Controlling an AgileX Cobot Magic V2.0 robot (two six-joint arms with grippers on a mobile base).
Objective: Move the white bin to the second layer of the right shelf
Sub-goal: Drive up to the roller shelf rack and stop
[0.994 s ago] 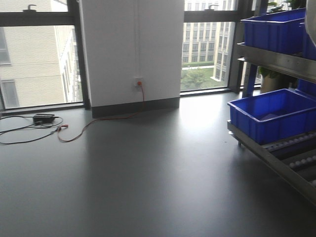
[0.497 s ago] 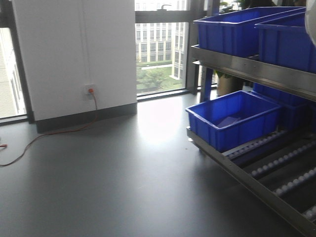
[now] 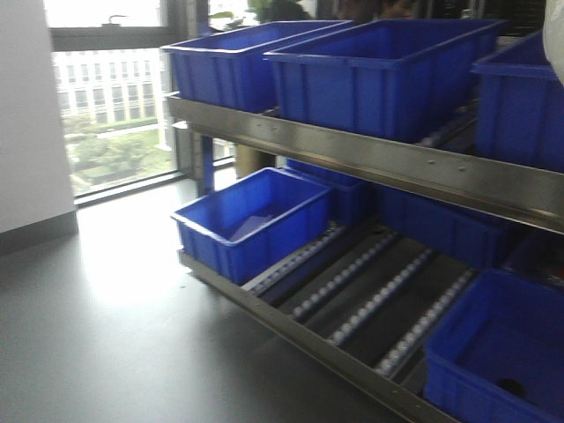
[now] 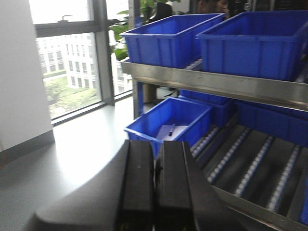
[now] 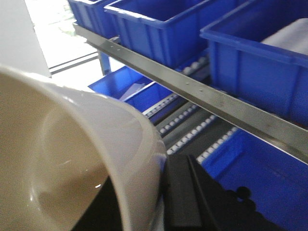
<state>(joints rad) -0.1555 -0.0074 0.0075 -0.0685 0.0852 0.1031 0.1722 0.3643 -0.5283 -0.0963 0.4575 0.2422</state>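
Okay, right fingers (image 5: 185,192) pinch the bin (image 5: 72,154) by its rim, up in front of the shelf (image 3: 370,163), left fingers (image 4: 137,178) pressed together, empty; I'd aim for the bare roller lanes (image 3: 379,300) between the crates (image 3: 251,220), clear the front rail (image 3: 291,333), then lower it level.

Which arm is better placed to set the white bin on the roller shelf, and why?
Right. The right gripper holds the white bin by its rim, facing the roller shelf; the left gripper is shut and empty.

no readable text, labels or numbers anywhere
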